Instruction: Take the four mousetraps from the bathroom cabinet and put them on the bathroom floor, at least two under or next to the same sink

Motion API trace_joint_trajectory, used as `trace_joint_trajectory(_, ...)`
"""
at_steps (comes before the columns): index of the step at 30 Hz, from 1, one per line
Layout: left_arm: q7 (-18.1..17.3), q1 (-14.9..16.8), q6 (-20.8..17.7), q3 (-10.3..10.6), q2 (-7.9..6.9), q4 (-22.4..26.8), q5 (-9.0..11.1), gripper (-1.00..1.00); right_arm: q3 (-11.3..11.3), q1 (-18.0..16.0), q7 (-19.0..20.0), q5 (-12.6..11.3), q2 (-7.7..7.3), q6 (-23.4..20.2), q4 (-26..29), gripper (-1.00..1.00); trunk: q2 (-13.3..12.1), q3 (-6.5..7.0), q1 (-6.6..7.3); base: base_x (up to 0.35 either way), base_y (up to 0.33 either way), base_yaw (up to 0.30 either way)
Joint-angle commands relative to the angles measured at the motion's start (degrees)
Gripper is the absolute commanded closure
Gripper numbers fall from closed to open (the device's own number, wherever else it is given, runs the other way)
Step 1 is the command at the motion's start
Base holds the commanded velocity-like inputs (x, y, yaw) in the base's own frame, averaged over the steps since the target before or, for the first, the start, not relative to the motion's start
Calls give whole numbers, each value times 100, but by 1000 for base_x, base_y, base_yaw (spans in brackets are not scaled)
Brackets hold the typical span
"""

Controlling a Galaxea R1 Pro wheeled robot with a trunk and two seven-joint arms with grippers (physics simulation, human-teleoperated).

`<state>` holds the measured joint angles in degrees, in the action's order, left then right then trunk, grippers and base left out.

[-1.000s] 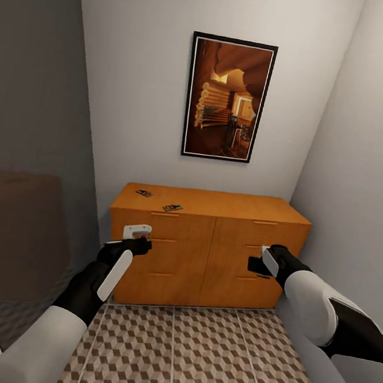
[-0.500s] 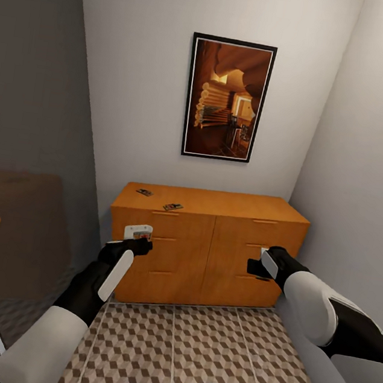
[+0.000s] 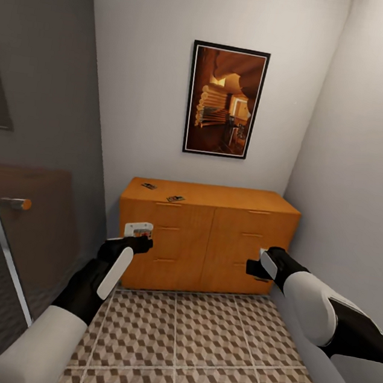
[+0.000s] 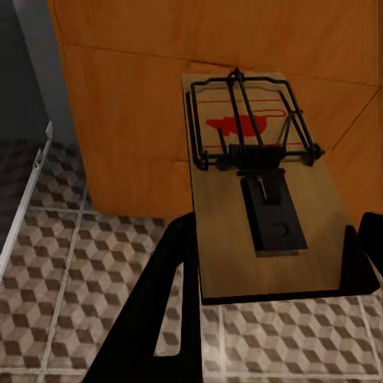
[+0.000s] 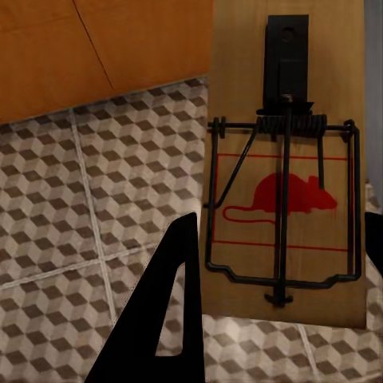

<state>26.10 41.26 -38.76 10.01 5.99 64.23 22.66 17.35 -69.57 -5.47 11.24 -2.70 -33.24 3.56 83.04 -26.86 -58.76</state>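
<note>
The cabinet [image 3: 206,237] is a low, wide sideboard of smooth orange-brown wood, with stacked drawers and slim bar handles, and it stands against the white back wall, under a dark-framed picture [image 3: 225,100] of a wooden interior. Four mousetraps can be counted. Two small flat ones lie on the top of the cabinet, near its left end: one [image 3: 149,185] close to the back edge and another [image 3: 175,199] close to the front edge, a little apart from each other. The third mousetrap [image 4: 259,185], a tan wooden board with black wire parts and a red mouse print, is clamped between the black fingers of the left gripper [image 3: 138,239], in front of the cabinet's left drawers. The fourth mousetrap [image 5: 287,163], of the same kind, is gripped by the right gripper [image 3: 259,263] in front of the cabinet's right drawers. The bathroom floor [image 3: 194,344] in front of the cabinet has square tiles with a brown and beige cube pattern and pale grout lines, and it lies open between both arms. To the left of the cabinet is a grey glass door [image 3: 30,150] with a round orange-tipped handle [image 3: 14,203]; to the right a plain white wall [image 3: 365,167] is near.
</note>
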Motion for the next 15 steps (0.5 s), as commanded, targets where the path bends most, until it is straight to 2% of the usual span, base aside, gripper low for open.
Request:
trace_joint_trajectory(1,61,5,-14,9,-2,7,52,100,49,-4,-9,43,-1,-25,2,100,4,-7,4,-334,0,0)
trace_joint_trajectory(15,62,4,-17,9,-2,3,61,100,49,-4,-3,45,-2,-25,-13,100,4,-7,4,-335,0,0)
